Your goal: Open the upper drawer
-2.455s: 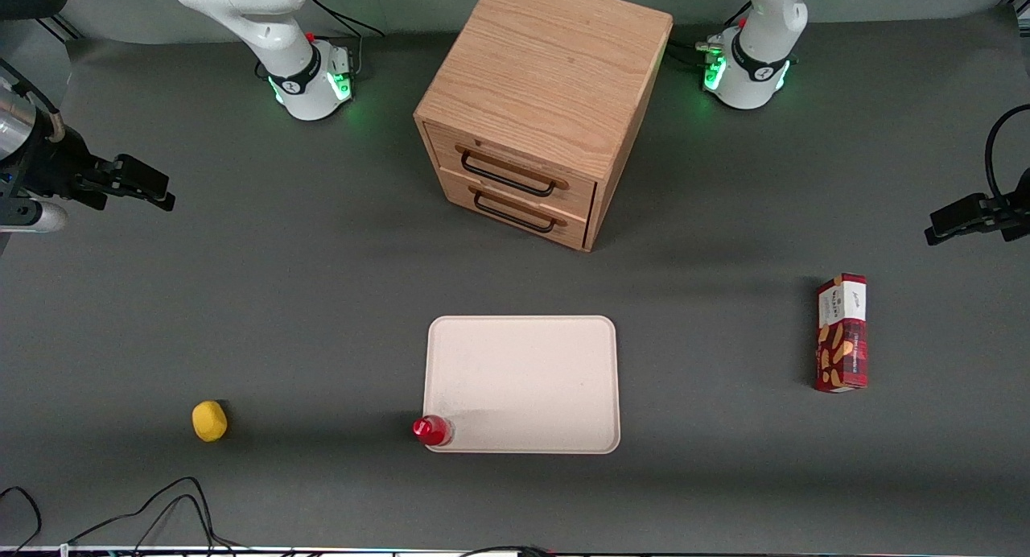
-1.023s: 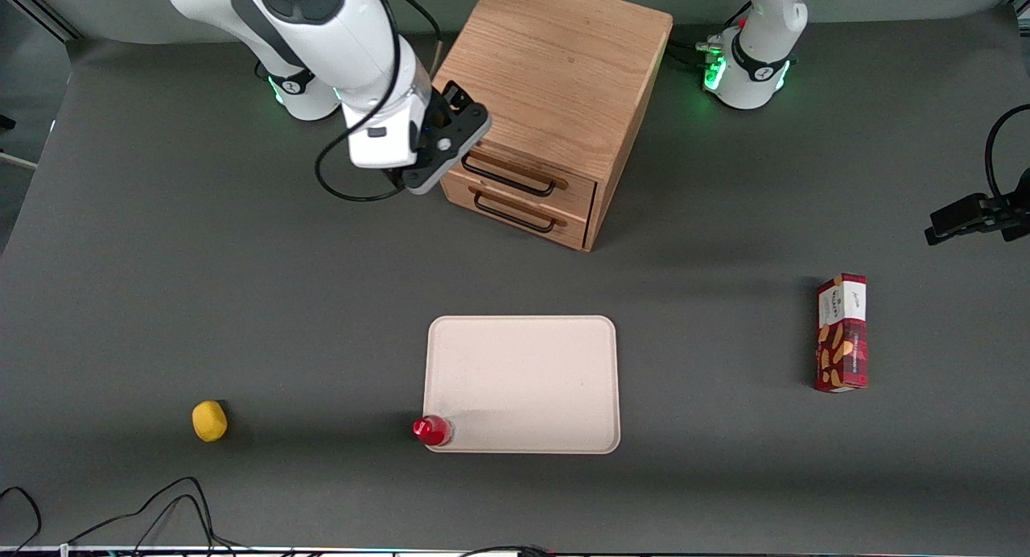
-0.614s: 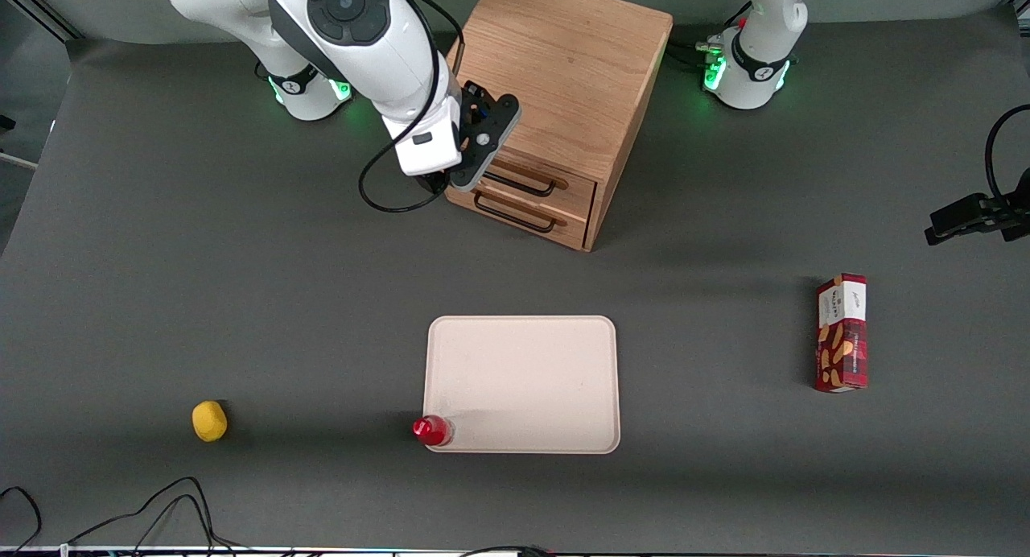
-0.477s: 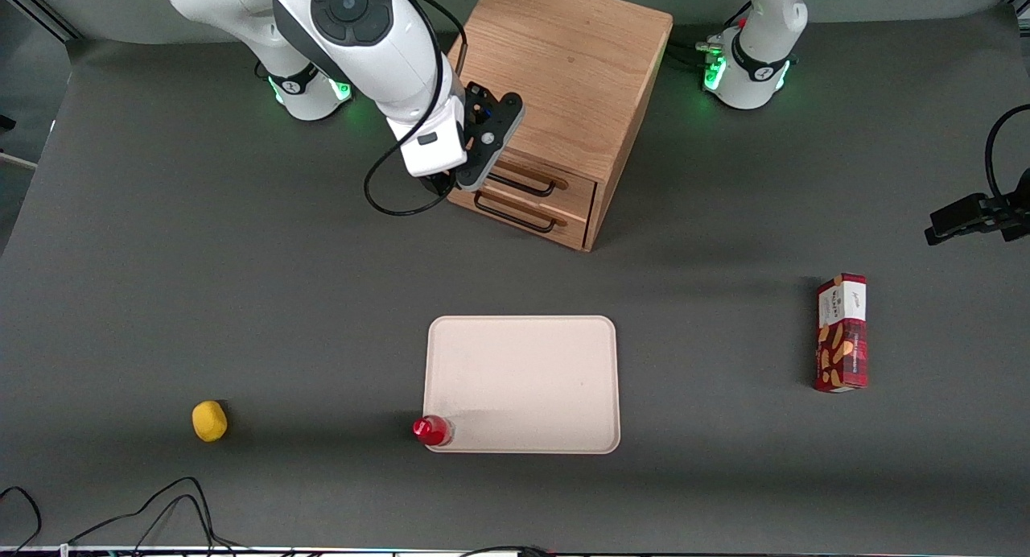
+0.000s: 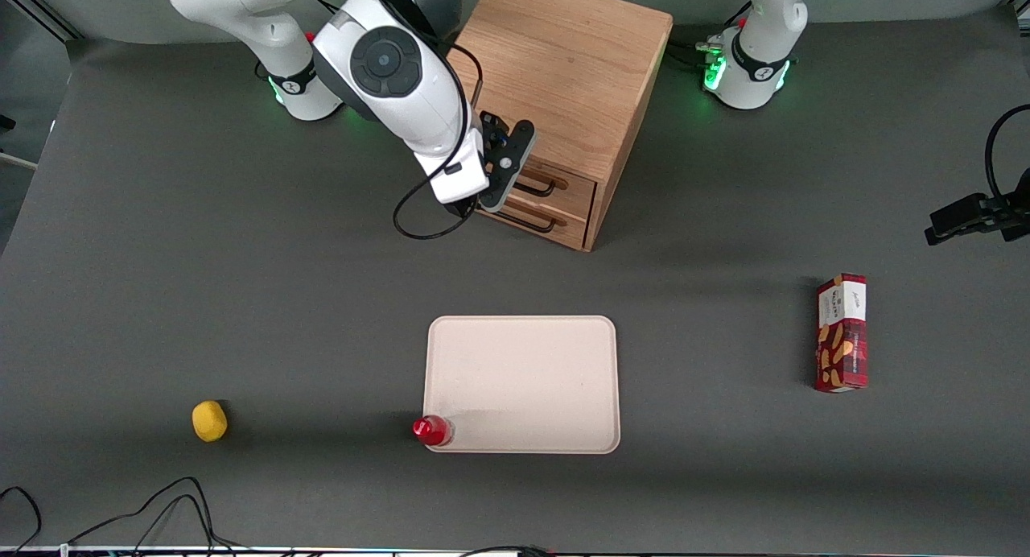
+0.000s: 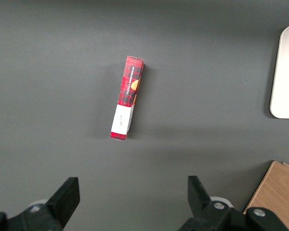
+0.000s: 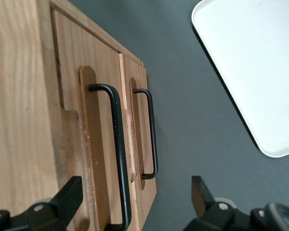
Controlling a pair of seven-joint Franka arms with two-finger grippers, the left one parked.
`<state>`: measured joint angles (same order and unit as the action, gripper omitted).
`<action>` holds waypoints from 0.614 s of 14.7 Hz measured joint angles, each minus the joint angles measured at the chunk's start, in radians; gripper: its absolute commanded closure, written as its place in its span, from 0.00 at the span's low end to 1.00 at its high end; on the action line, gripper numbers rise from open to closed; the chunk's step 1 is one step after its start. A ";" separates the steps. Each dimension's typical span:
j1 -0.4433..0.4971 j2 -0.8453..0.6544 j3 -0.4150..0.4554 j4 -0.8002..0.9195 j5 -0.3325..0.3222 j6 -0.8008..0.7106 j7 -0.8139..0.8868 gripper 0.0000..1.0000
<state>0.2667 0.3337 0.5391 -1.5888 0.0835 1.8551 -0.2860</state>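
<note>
The right arm's black two-finger gripper (image 5: 505,171) hangs in front of the light oak box cabinet (image 5: 555,82) on the dark grey worktop (image 5: 241,299), its fingers (image 7: 67,199) spread wide and touching nothing. The upper drawer (image 7: 94,144), shut flush in the cabinet above its twin, lies between the open fingers and a little apart from them. Its thin black wire handle (image 7: 116,154) runs lengthwise across the drawer front, which faces the cream rectangular tray (image 5: 523,384).

Probably a robotics lab: gray-matted table (image 5: 241,299) with white arm bases (image 5: 310,90) bolted on and lit green, loose cables (image 5: 145,513) at its edge, an oak cabinet (image 5: 555,74) and pale tray (image 5: 523,384) as props.
</note>
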 measured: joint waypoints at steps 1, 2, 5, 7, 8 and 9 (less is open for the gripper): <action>0.000 0.005 0.000 -0.008 0.000 0.006 -0.001 0.00; 0.000 0.012 0.000 -0.012 0.000 0.009 -0.002 0.00; 0.000 0.033 0.000 -0.023 0.000 0.027 -0.003 0.00; 0.000 0.045 0.000 -0.033 0.000 0.050 -0.003 0.00; 0.000 0.050 0.000 -0.040 0.000 0.061 -0.004 0.00; 0.000 0.054 -0.001 -0.046 0.000 0.070 -0.004 0.00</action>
<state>0.2665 0.3872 0.5385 -1.6351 0.0832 1.9250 -0.2900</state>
